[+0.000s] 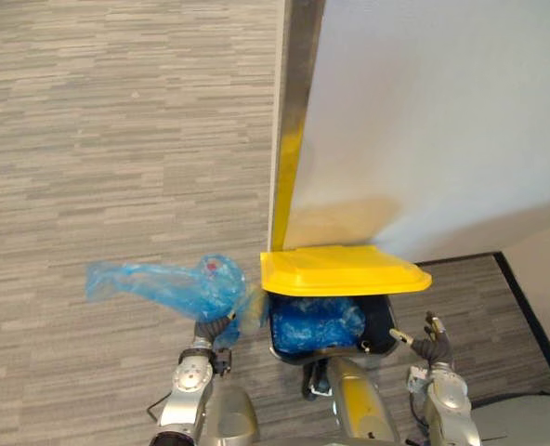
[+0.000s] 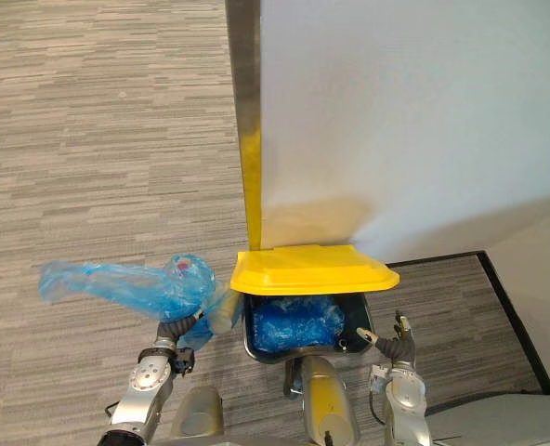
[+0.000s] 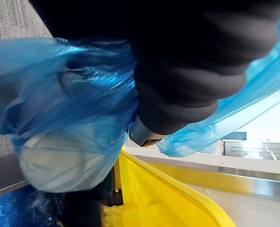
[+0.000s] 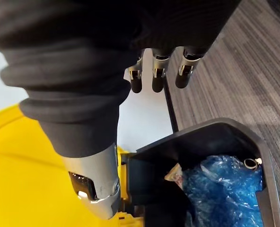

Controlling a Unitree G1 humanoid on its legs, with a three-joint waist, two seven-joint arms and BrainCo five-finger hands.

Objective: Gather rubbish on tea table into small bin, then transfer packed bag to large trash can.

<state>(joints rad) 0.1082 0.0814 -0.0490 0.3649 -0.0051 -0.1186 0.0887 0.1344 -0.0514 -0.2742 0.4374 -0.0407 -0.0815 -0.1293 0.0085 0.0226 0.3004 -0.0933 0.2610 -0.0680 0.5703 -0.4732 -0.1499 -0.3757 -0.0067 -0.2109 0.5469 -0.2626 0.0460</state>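
Currently, the fingers of my left hand (image 1: 212, 330) are gripping the packed blue bag (image 1: 177, 286), which is trailing leftward just beside the open large trash can (image 1: 379, 321), while my right hand (image 1: 431, 347) is hovering slack-fingered at its right rim.

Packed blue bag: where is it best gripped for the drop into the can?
Probably at the full, rounded end, from the robot's left side, as the left hand grips the blue bag now: the limp tail trails away from the open trash can.
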